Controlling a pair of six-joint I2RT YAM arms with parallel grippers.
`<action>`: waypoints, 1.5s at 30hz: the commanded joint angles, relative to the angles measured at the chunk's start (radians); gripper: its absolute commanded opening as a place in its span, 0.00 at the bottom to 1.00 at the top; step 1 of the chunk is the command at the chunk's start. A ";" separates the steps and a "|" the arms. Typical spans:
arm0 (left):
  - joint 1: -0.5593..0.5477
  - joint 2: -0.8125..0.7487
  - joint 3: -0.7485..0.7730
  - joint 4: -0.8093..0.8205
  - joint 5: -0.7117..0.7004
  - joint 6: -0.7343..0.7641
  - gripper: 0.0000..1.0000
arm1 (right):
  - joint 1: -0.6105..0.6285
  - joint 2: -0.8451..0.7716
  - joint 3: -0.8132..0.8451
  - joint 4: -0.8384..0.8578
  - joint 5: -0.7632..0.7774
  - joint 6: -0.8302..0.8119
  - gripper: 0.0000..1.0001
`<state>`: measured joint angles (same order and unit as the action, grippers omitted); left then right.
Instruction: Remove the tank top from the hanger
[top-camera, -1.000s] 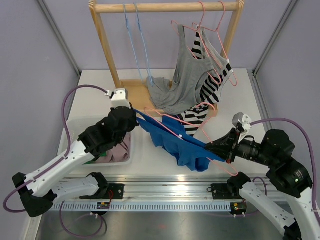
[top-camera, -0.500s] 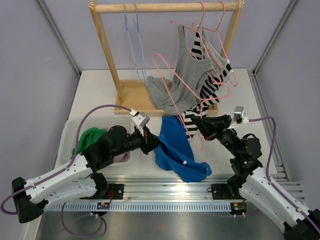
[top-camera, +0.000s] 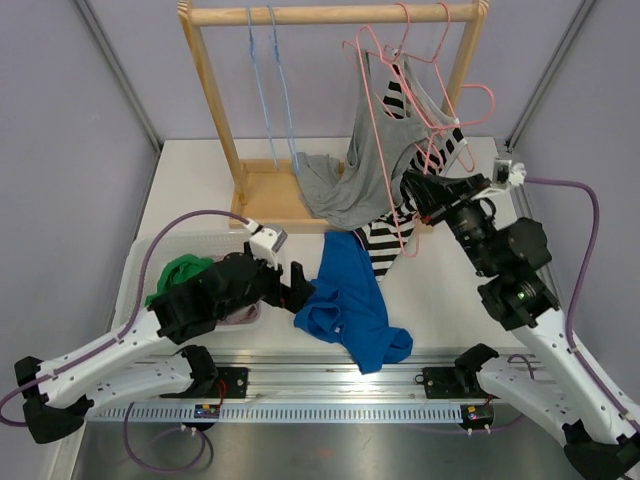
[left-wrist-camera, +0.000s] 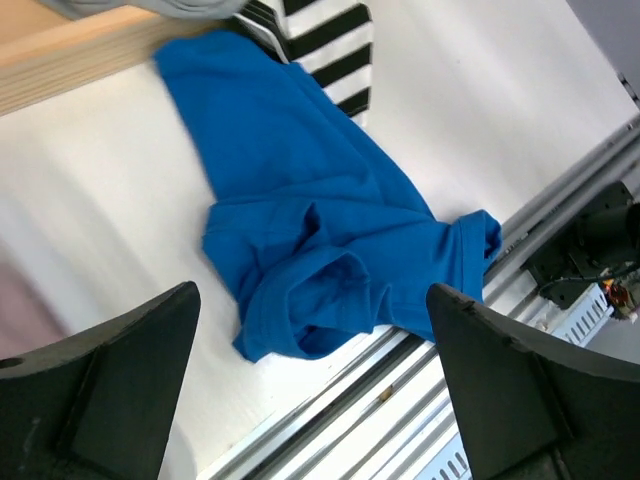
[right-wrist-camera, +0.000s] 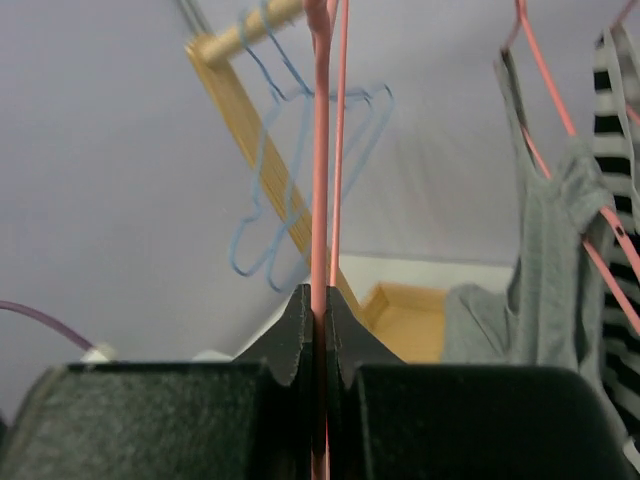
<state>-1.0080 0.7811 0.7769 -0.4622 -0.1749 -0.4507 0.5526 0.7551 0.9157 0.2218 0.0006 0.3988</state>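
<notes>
Pale lilac walls close in a white bench, with a wooden rack at its far side carrying a grey top and a striped top. The blue tank top lies crumpled on the bench in front of the rack. It is near the front edge, and its nearest fold reaches the metal rail there. It looks free of any wire, so the task appears to be essentially done. The left pincer hovers just beside the cloth's left side with its jaws spread wide and nothing between them. The right pincer is raised toward the rack, clamped tight on the thin wire of the pink hanger, which looks bare in the wrist view. The tank top is likely light, limp and stretchy. It should bunch and drape rather than hold a shape, and a smooth flat patch may slip out of a shallow pinch. A raised fold is the best place to take hold, such as the rolled hem or armhole edge standing up near the middle of the heap. A strap would also do, since the doubled seam gives the jaws something to bite. A grab at the end over the rail risks catching metal instead of cloth. To the left sits a clear bin with other garments in it.
</notes>
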 joint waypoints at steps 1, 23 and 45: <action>-0.007 -0.057 0.149 -0.205 -0.173 -0.046 0.99 | 0.000 0.134 0.118 -0.286 0.070 -0.046 0.00; -0.004 -0.226 0.160 -0.432 -0.474 -0.005 0.99 | 0.173 1.110 1.440 -0.794 0.381 -0.311 0.00; 0.078 -0.206 0.151 -0.385 -0.380 0.053 0.99 | 0.256 1.417 1.769 -0.805 0.452 -0.471 0.12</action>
<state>-0.9428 0.5751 0.9379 -0.9104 -0.5896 -0.4252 0.7879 2.1891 2.6610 -0.6106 0.4332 -0.0299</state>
